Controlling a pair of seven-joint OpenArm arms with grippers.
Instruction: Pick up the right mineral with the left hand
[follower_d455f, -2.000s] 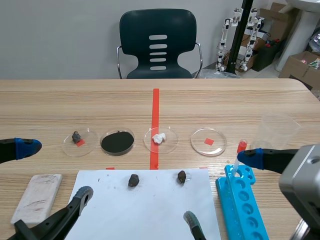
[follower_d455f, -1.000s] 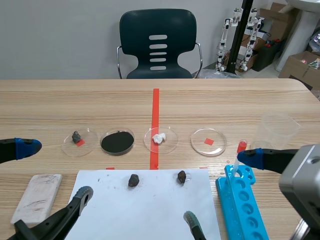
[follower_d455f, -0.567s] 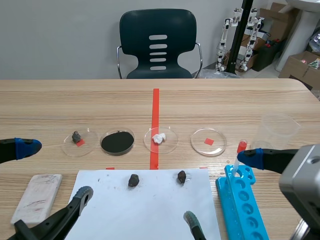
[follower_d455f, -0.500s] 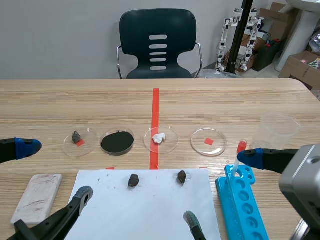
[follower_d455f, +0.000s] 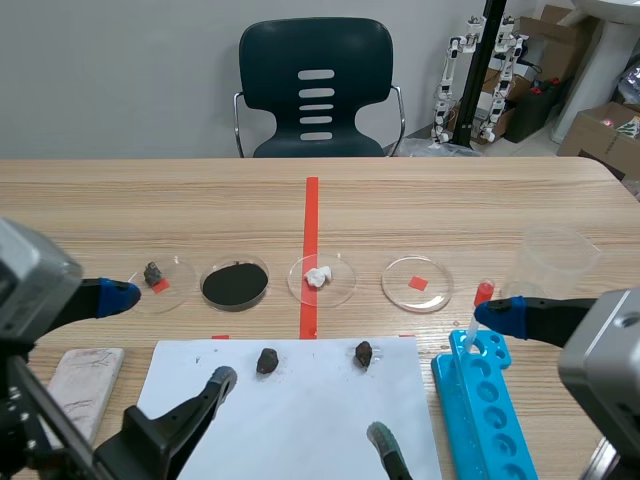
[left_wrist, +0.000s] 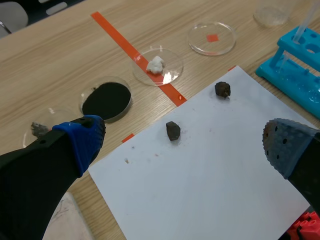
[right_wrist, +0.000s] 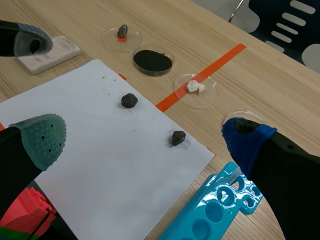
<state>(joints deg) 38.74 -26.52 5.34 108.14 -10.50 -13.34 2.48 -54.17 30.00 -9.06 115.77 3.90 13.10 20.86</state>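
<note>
Dark brown, lumpy and rough, the right mineral (follower_d455f: 364, 351) lies on the white paper sheet (follower_d455f: 300, 425) near its far edge, apart from a similar lump (follower_d455f: 267, 360) beside it. The left claw (left_wrist: 185, 145) hovers over the sheet, fingers spread wide; the right claw (right_wrist: 145, 136) gapes too.

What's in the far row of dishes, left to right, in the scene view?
dish with a dark rock → dish of black powder → dish with a white lump → dish with only a red square → clear plastic cup
</note>
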